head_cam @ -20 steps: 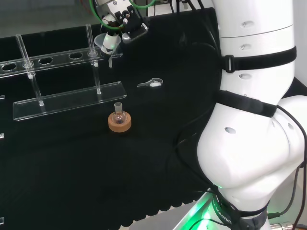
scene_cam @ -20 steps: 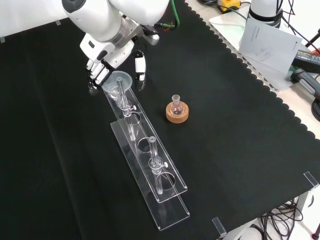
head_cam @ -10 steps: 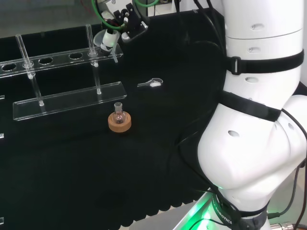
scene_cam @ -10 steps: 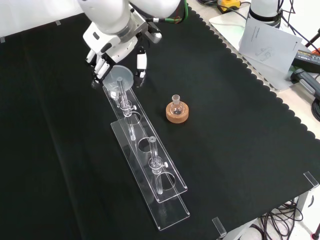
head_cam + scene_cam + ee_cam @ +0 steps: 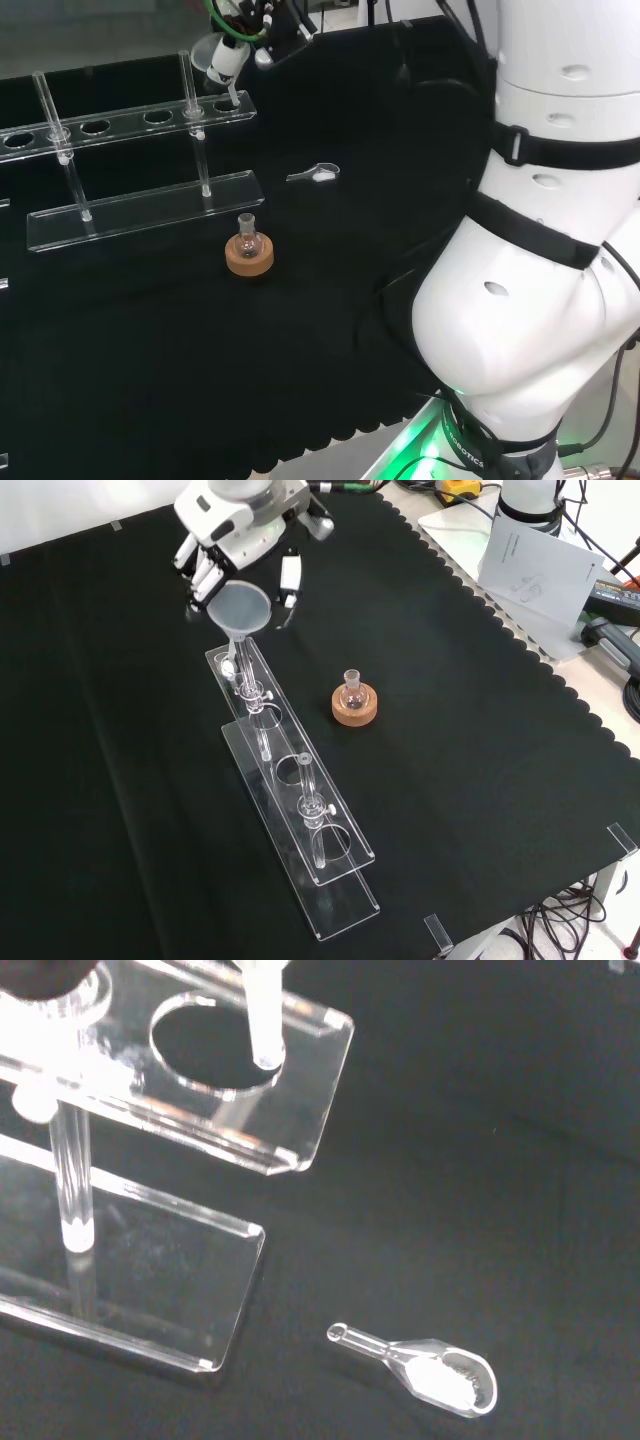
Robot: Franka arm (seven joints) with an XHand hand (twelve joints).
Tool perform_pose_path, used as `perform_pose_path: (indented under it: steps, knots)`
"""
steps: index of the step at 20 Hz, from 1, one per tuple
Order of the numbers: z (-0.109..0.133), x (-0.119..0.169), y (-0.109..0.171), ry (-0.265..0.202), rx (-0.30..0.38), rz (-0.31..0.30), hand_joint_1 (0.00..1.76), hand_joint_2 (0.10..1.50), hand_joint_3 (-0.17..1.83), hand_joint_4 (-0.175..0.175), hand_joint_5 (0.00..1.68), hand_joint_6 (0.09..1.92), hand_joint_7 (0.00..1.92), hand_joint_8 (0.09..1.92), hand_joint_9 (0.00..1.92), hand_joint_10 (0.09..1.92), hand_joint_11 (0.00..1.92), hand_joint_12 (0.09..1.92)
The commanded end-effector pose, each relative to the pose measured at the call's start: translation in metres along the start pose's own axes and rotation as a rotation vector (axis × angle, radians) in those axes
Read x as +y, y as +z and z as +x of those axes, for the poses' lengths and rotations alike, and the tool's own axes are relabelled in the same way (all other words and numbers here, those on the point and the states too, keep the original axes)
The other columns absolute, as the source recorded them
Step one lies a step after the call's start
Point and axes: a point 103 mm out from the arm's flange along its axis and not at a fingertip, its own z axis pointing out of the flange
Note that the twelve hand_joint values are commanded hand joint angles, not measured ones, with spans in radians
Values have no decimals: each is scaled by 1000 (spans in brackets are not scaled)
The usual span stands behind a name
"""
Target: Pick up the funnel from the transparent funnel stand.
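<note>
In the front view the hand hangs above the far end of the transparent funnel stand, fingers on the left holding the funnel at its cone's rim and thumb on the right standing clear of it. The funnel's stem points down toward the last hole of the stand's upper plate, its tip just over or at the hole's rim.

Compared with a second ago, the hand has risen and carried the funnel up: then the cone sat low against the plate, now it stands clear above it, and in the head view the hand and funnel lie nearer the picture's top edge.

The wrist view shows what the others do not: the stem's tip hovering at the edge of the round hole, and a small clear scoop lying on the black cloth apart from the stand's base. The front view adds a small flask on a cork ring, right of the stand.
</note>
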Motion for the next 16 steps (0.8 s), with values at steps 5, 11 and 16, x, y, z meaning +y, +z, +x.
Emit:
perform_pose_path:
  steps: [5, 11, 16]
  knots:
    - [-16, -65, -35, 87, 51, -51, 700, 802, 465, -39, 721, 669, 862, 933, 1064, 748, 514, 1286]
    - [-14, -107, -36, 52, 136, -98, 698, 803, 472, -37, 720, 702, 864, 922, 1069, 733, 526, 1279]
    - [-9, -136, -25, 46, 145, -91, 691, 805, 475, -38, 717, 711, 859, 916, 1070, 728, 531, 1279]
